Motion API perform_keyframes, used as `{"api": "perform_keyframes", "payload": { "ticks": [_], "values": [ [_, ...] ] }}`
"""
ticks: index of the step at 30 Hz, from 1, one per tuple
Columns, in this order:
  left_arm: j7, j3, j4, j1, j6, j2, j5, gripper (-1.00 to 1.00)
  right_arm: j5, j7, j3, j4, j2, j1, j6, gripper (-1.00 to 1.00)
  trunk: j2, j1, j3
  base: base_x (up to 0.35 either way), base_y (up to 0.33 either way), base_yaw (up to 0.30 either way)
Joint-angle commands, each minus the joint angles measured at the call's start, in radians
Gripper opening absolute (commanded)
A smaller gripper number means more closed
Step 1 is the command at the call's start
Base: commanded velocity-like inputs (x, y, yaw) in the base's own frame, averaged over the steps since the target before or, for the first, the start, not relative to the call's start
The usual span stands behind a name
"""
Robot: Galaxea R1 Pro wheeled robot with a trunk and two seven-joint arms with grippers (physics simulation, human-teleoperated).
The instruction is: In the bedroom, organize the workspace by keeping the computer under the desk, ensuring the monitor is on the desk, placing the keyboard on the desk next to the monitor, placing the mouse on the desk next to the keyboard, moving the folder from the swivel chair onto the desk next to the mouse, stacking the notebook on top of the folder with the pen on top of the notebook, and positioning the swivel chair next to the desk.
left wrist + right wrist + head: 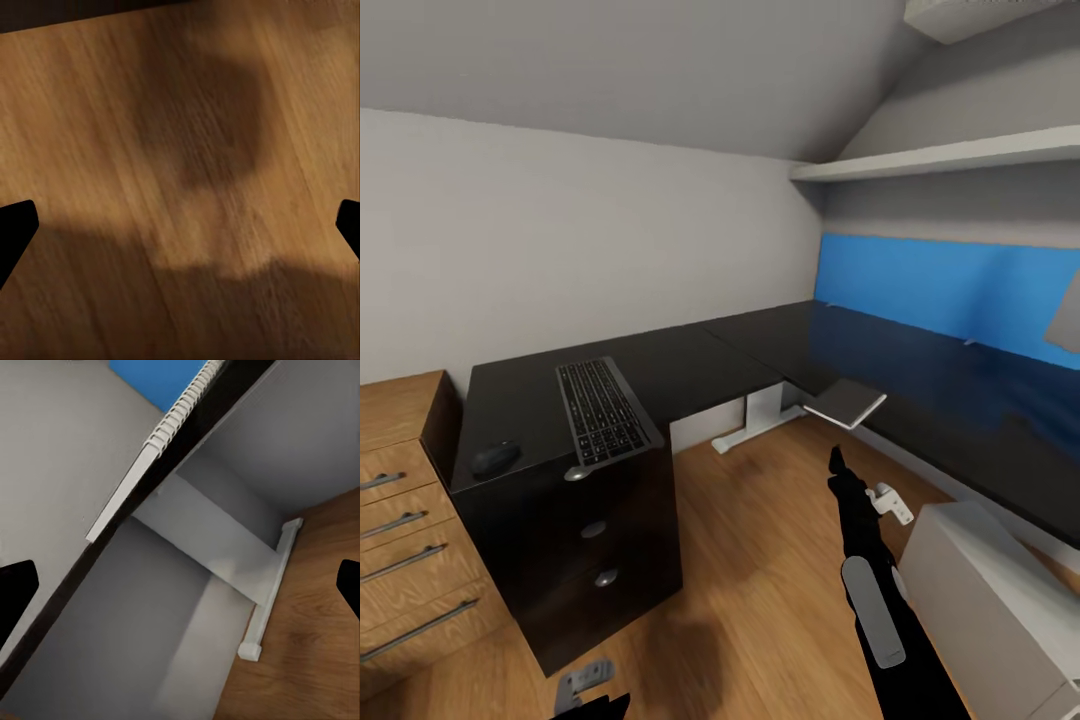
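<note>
Right tool [838, 462] spread wide and empty, just short of notebook [846, 402] overhanging black surface [690, 365] edge, spiral spine running away from fingertips, left arm farther.

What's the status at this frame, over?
Both grippers open, empty. Keyboard and mouse on desk; notebook overhangs its edge. Nothing blocking.

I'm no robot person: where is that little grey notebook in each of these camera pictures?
Head view: the notebook lies right of centre, overhanging the front edge of the desk.
Right wrist view: seen edge-on from below, spiral rings showing, upper left of centre.
Left wrist view: this camera looks at the wooden floor.
Shared landmark: that wooden floor.
</note>
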Motion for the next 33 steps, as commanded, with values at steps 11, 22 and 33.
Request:
{"api": "perform_keyframes", "payload": {
  "ticks": [11, 22, 33],
  "values": [
    [0.009, -0.007, -0.002, 0.000, 0.001, 0.001, 0.010, 1.00, -0.008, -0.001, -0.001, -0.001, -0.001, -0.001, -0.001, 1.00, 0.077, -0.042, 0.034, 0.000, 0.000, 0.000],
    [0.009, -0.017, -0.002, -0.001, 0.001, 0.001, 0.010, 1.00, -0.011, -0.001, -0.004, 0.000, -0.001, 0.000, 0.000, 1.00, 0.126, -0.069, 0.055, 0.000, 0.000, 0.000],
    [0.007, -0.029, -0.001, -0.001, 0.001, 0.000, 0.011, 1.00, -0.040, -0.004, -0.007, 0.003, -0.001, 0.000, 0.002, 1.00, 0.126, -0.069, 0.055, 0.000, 0.000, 0.000]
  ]
}}
